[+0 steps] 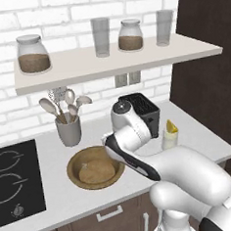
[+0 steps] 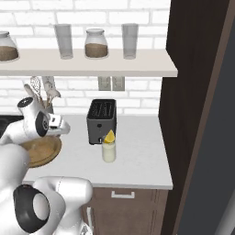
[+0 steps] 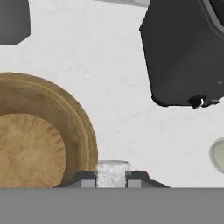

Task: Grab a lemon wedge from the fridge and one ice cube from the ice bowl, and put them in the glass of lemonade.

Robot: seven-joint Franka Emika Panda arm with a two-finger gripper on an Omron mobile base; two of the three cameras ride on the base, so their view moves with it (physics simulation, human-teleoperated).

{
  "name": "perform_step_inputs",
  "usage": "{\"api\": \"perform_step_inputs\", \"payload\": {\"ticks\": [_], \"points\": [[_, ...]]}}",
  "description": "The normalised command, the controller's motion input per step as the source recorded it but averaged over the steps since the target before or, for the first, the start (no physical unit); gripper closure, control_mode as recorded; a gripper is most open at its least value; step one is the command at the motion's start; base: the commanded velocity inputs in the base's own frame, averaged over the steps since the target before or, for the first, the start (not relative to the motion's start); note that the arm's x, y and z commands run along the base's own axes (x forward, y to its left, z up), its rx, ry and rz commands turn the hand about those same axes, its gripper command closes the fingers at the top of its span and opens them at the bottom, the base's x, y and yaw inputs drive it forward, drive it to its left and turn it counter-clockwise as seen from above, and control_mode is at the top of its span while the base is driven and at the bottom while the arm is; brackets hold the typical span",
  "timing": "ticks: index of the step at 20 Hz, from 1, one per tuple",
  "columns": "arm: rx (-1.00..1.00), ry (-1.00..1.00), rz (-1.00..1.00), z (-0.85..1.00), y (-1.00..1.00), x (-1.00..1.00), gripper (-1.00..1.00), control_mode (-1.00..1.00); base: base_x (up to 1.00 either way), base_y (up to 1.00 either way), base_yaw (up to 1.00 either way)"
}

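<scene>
Kitchen counter [image 1: 54,191] with the arm reaching over it. In the hand view the gripper [image 3: 112,177] is closed on an ice cube [image 3: 113,171], a pale block held between the two dark fingertips, just beside the rim of the wooden ice bowl [image 3: 39,131]. The black toaster [image 2: 102,120] stands behind. The glass of lemonade [image 2: 109,150] sits in front of the toaster, with the lemon wedge [image 2: 109,137] resting at its top.
</scene>
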Motion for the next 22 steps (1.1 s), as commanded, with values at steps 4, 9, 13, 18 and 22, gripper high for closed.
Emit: {"api": "perform_step_inputs", "payload": {"ticks": [4,9,13,18,22], "points": [[-0.07,0.01,0.05,0.57,-0.89,0.0,1.0,-1.0,0.0,0.0,0.0],[0.0,0.04,0.01,0.27,-1.0,0.0,1.0,-1.0,0.0,0.0,0.0],[0.0,0.01,0.0,0.07,-0.88,0.0,1.0,-1.0,0.0,0.0,0.0],[0.0,0.0,0.0,0.16,-0.63,0.17,1.0,-1.0,0.0,0.0,0.0],[0.0,0.04,0.0,0.16,-0.39,0.29,1.0,-1.0,0.0,0.0,0.0]]}}
